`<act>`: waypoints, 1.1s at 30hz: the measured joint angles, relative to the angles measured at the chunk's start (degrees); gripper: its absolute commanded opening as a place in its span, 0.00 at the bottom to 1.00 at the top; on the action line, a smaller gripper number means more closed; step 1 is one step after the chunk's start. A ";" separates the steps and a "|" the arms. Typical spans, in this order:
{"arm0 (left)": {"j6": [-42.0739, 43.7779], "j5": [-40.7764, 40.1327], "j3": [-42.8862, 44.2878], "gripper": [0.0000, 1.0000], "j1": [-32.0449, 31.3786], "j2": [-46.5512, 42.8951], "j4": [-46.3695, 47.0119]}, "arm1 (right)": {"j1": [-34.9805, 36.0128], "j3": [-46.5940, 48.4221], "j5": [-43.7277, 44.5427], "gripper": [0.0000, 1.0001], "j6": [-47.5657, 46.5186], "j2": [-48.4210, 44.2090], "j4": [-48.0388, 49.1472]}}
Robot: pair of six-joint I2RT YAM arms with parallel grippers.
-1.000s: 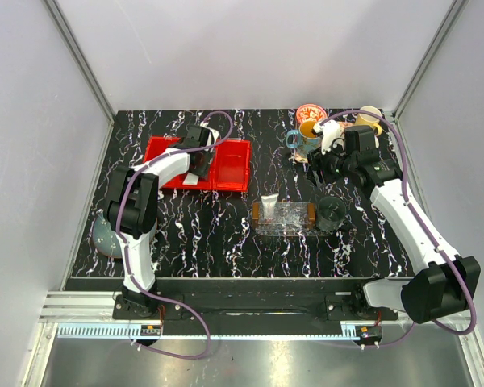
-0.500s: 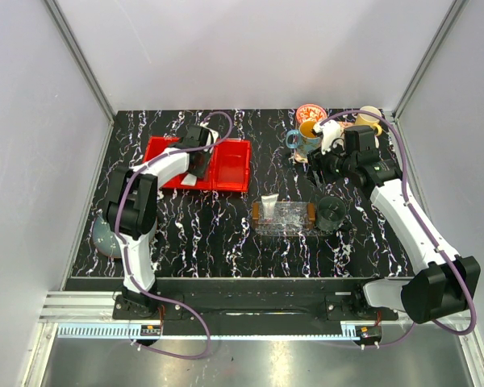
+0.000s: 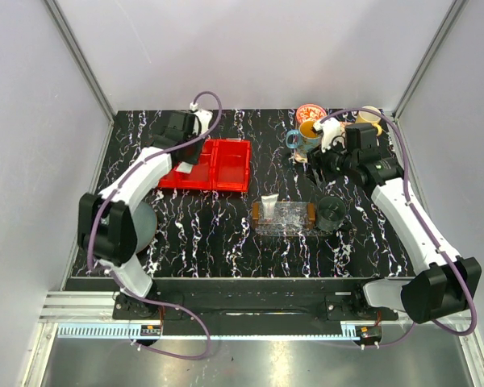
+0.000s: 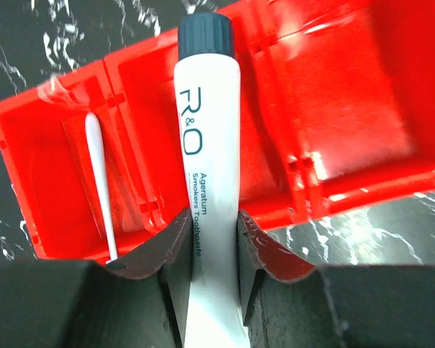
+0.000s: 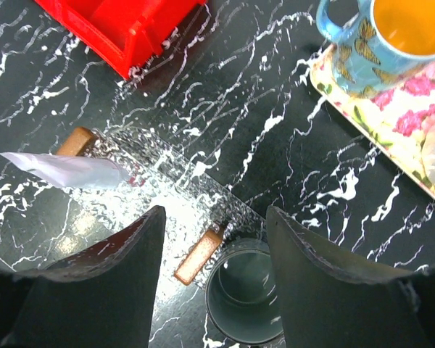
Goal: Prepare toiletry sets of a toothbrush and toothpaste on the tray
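The left end effector (image 4: 214, 233) pinches the toothpaste (image 4: 203, 130) mid-body, cap ahead over the red bin (image 4: 362, 94); light and squashy, it likely wants gentle pressure. The right end effector (image 5: 214, 214) hangs open above the tray (image 5: 197, 255).

Tray (image 3: 286, 219): was set mid-desk (image 3: 210, 235), a toothpaste (image 3: 268, 203) laid at its left end.
Left tool (image 3: 184, 165): was held above red bins (image 3: 230, 165).

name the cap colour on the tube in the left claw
Dark navy toothpaste cap, best in left wrist view.
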 measured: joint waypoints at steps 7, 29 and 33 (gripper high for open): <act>5.49 14.69 -0.81 0.00 -0.17 -13.75 -1.29 | -0.02 5.46 -5.35 0.81 -1.57 0.63 -1.68; 38.62 25.00 -0.20 0.00 -22.38 -23.80 -18.91 | 6.71 21.57 -24.90 0.91 -9.60 9.35 -16.00; 43.01 20.76 -0.17 0.00 -26.27 -25.27 -19.02 | 8.35 21.70 -26.60 0.91 -9.57 11.39 -17.35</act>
